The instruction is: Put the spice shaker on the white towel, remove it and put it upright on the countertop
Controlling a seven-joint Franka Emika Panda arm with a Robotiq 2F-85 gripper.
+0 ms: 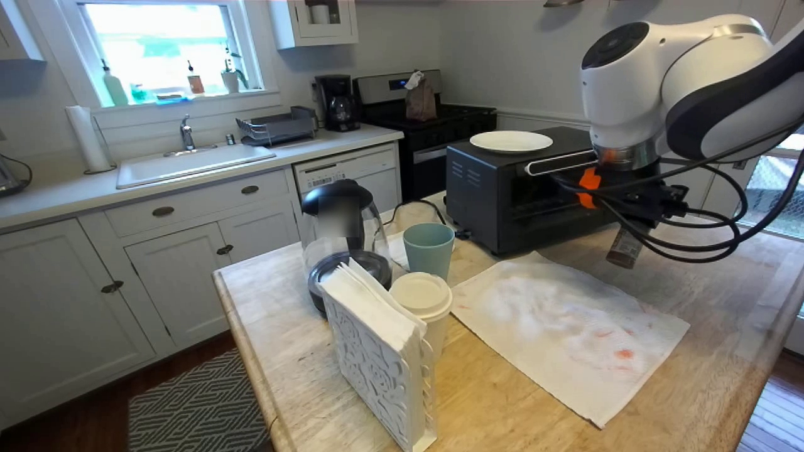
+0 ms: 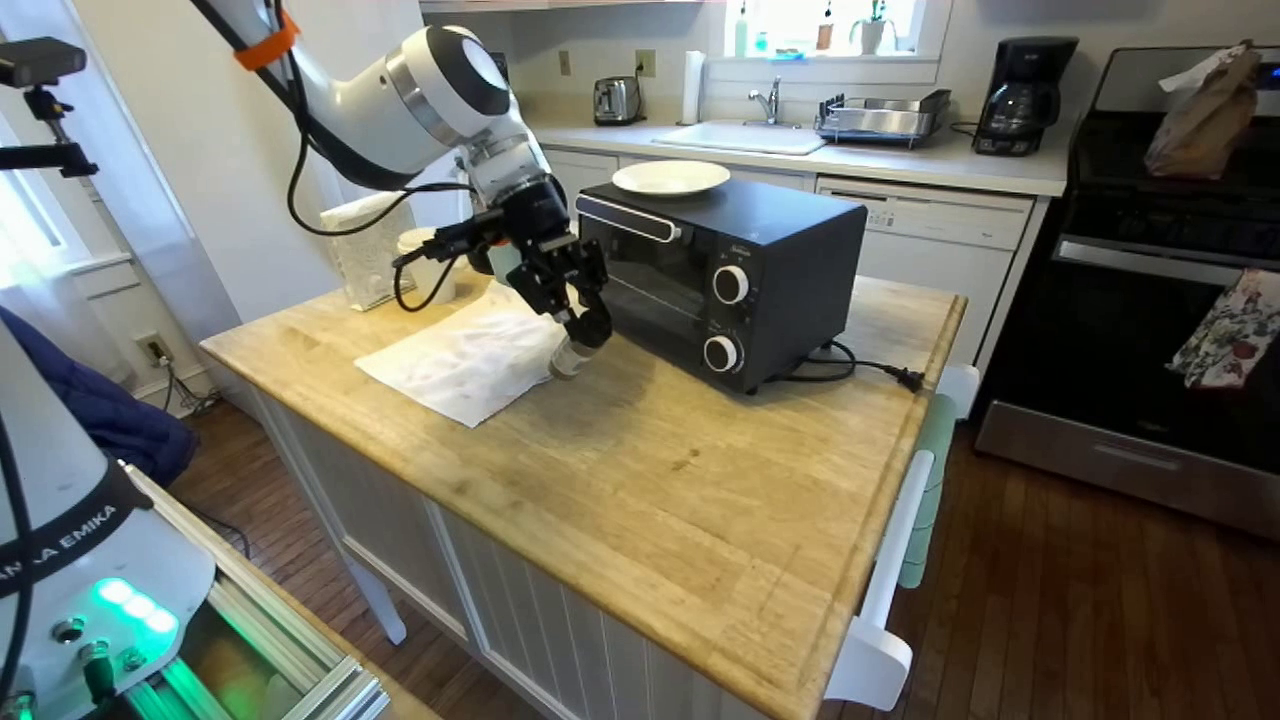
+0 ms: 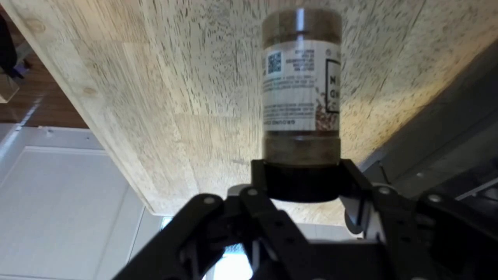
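Tilted spice shaker [image 1: 624,249] in jaws

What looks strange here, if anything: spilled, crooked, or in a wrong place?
The towel has reddish stains, the strongest toward one end, perhaps from something wiped or spilled. A plate sits on the toaster oven, an unusual spot. The shaker is tilted, but the gripper holds it.

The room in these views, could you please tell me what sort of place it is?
It looks like a kitchen, probably in a home: there is a white sink, a dish rack and a stove with an oven door.
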